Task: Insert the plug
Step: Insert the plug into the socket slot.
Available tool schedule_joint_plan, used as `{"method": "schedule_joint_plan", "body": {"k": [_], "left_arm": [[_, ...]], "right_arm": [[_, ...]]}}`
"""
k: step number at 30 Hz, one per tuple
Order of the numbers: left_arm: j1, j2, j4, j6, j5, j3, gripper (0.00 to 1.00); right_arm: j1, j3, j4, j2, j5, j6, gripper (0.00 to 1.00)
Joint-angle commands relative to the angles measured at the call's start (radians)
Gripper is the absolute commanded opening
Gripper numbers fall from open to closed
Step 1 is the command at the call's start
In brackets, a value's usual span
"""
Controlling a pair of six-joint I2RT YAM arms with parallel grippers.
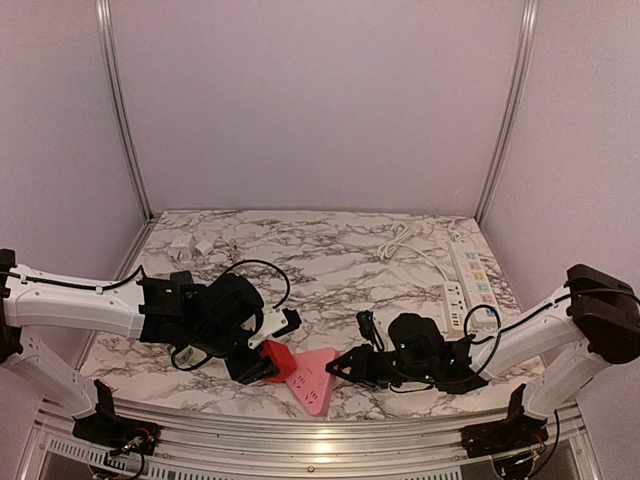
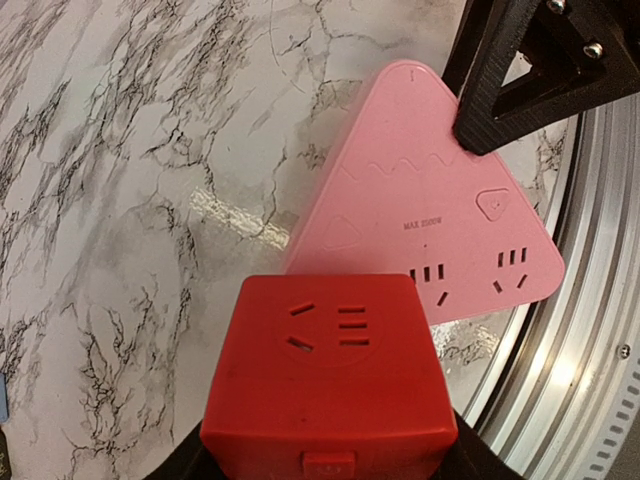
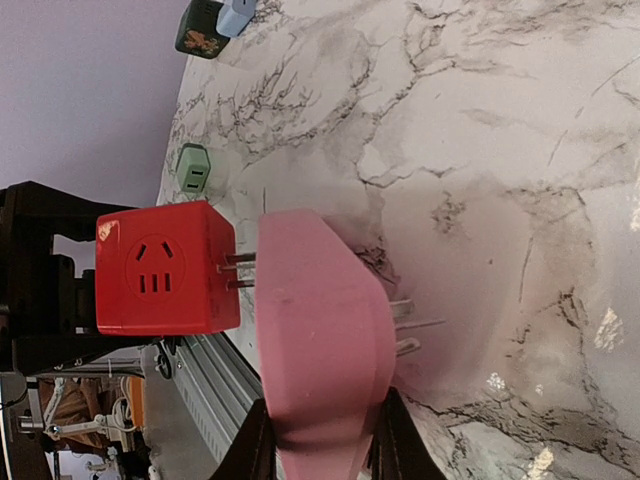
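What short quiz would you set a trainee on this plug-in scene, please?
1. True or false: the red cube adapter is fully seated in the pink triangular adapter.
2. Which gripper holds the pink triangular adapter? A left, B right, C neither.
3. Fill in: the white power strip lies near the table's ___ edge.

Key
1. False: its prongs show bare between the two bodies.
2. B, the right gripper.
3. Right.

Marble table with white power strips
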State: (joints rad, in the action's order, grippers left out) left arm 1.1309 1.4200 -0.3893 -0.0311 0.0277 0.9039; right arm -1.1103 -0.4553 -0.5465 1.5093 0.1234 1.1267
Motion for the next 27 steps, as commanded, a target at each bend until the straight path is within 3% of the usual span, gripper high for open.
{"method": "schedule_joint_plan", "body": {"k": [1, 13, 27], "left_arm": [[0.003, -0.001, 0.036, -0.012, 0.006, 0.016, 0.0], [0.0, 0.011, 0.048, -0.001, -0.067, 0.017, 0.0], [-0.006, 0.074, 0.053, 0.005, -0.051, 0.028, 0.0]], "right_arm": [[0.008, 0.009, -0.013, 0.01, 0.012, 0.007, 0.11], [0.008, -0.003, -0.005, 0.014, 0.015, 0.005, 0.11], [0.008, -0.032, 0.019, 0.027, 0.027, -0.001, 0.11]]}}
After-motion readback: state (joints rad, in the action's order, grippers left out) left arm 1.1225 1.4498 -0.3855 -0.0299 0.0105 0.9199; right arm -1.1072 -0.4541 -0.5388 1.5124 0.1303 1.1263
